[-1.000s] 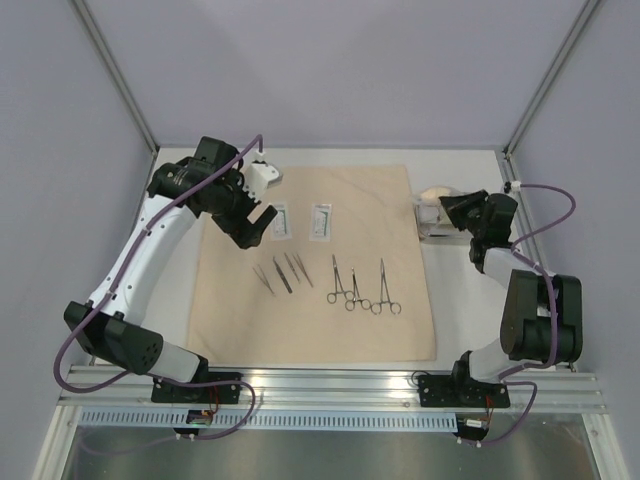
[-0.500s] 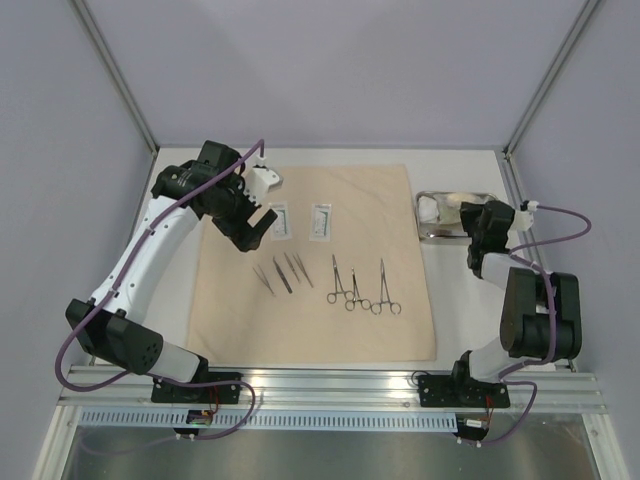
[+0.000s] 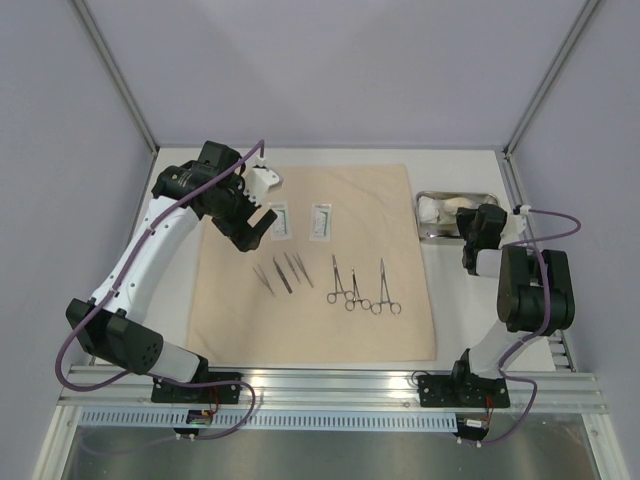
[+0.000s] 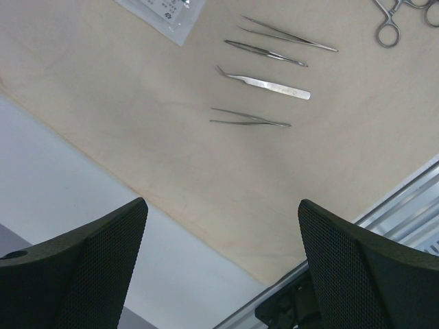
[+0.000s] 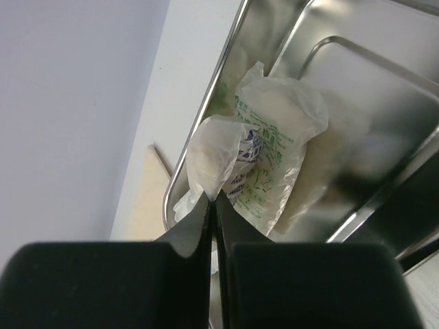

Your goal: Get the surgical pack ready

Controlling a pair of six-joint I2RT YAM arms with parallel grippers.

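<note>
The tan cloth sheet (image 3: 310,310) lies flat mid-table. On it are two white packets (image 3: 300,220), several tweezers (image 3: 283,272) and three steel clamps (image 3: 362,285). My left gripper (image 3: 255,228) hovers open over the cloth's left edge; the left wrist view shows its fingertips (image 4: 103,260) wide apart above the tweezers (image 4: 264,82), holding nothing. The steel tray (image 3: 450,195) sits right of the cloth. My right gripper (image 3: 463,224) is in it, shut (image 5: 214,199) on a corner of a clear plastic gauze packet (image 5: 264,154) with blue print.
The cloth (image 4: 137,116) ends near the metal rail (image 3: 330,380) at the front. Grey walls and frame posts close in the table at the back and sides. The tray (image 5: 357,75) lies close to the right wall, with white pads (image 3: 432,208) at its left end.
My right gripper has drawn back to the right and nearer over the tray, uncovering most of it, and its arm has folded in. The left arm has hardly shifted.
</note>
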